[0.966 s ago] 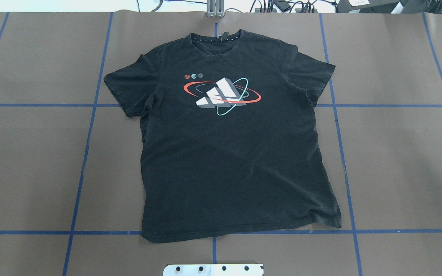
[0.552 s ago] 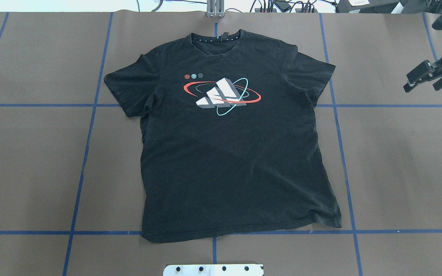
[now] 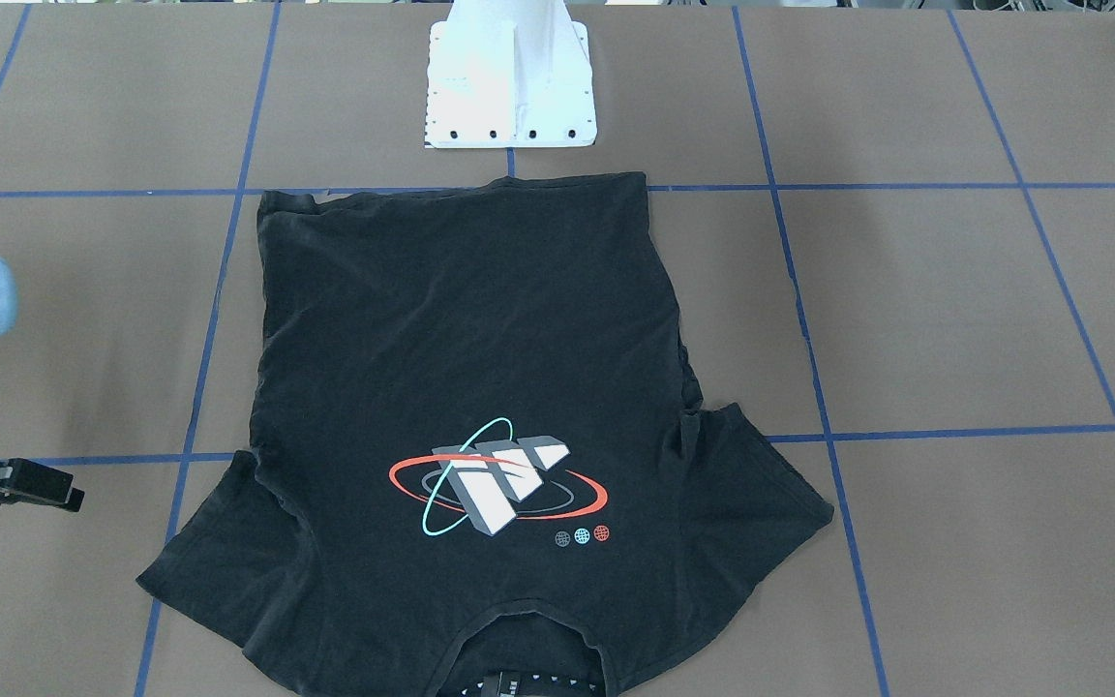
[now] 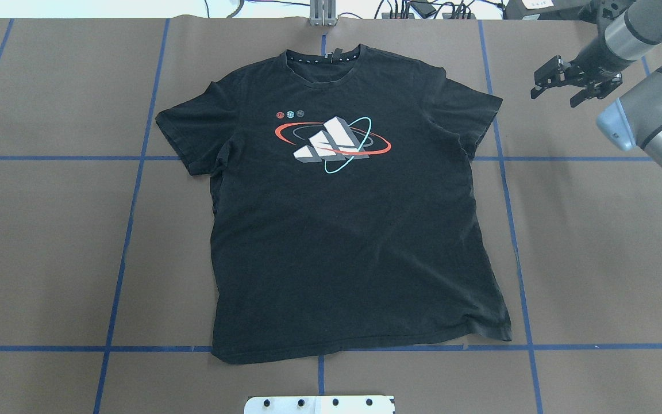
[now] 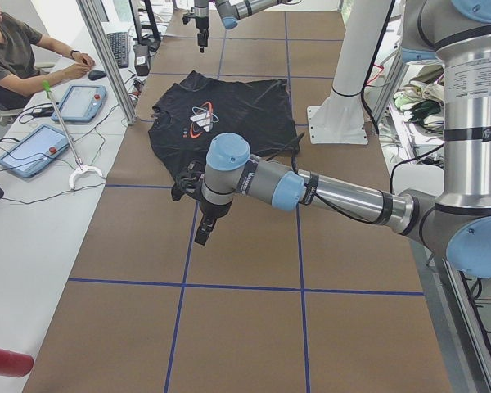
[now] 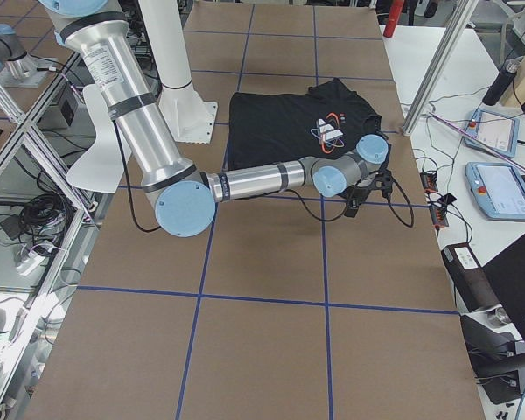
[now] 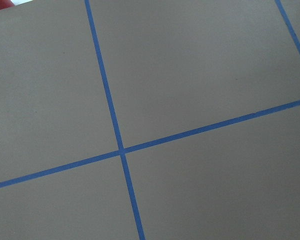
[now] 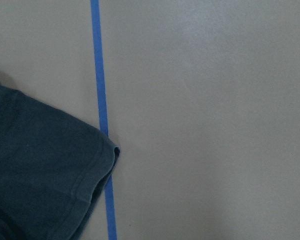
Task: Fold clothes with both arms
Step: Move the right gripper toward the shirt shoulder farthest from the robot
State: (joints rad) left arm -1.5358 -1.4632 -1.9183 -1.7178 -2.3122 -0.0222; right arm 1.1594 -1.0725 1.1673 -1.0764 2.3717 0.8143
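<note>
The black T-shirt (image 4: 342, 241) lies flat and face up in the middle of the table, logo showing, collar toward the far edge; it also shows in the front view (image 3: 461, 339). My right gripper (image 4: 555, 95) hovers open above the table, off the shirt's left sleeve (image 8: 40, 175), with nothing between its fingers. In the front view this right gripper (image 3: 69, 496) sits at the left edge. My left gripper (image 5: 204, 231) shows only in the exterior left view, over bare table well clear of the shirt; it is open.
Blue tape lines (image 7: 121, 150) grid the brown table cover. The white pedestal base (image 3: 511, 87) stands at the near edge behind the shirt's hem. A person (image 5: 16, 57) sits at a side table with tablets. Metal frame posts (image 5: 106, 57) stand beside the table.
My right arm has come in from the right edge and moved down and leftward toward the shirt's left sleeve. The shirt has not moved.
</note>
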